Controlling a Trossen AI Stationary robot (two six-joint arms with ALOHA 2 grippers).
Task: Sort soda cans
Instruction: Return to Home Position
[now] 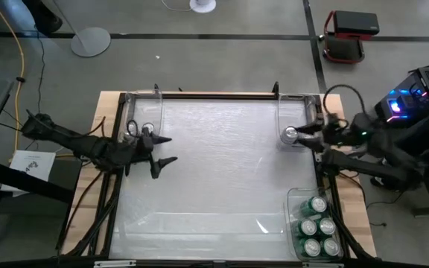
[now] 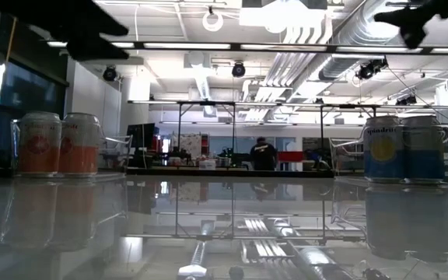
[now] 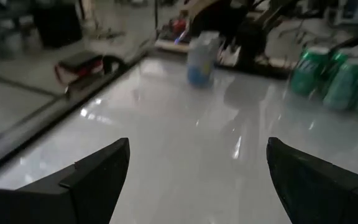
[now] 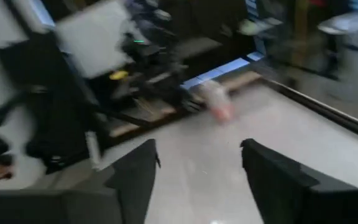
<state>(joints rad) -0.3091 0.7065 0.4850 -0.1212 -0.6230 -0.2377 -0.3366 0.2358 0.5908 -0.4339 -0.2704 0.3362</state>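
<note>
While your right tool, spread, hangs high above the table, a retreat would not topple the can. Your left tool is spread too.

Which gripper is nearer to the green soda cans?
Right. The right gripper is by the same table edge as the green soda cans; the left gripper is across the table.
</note>
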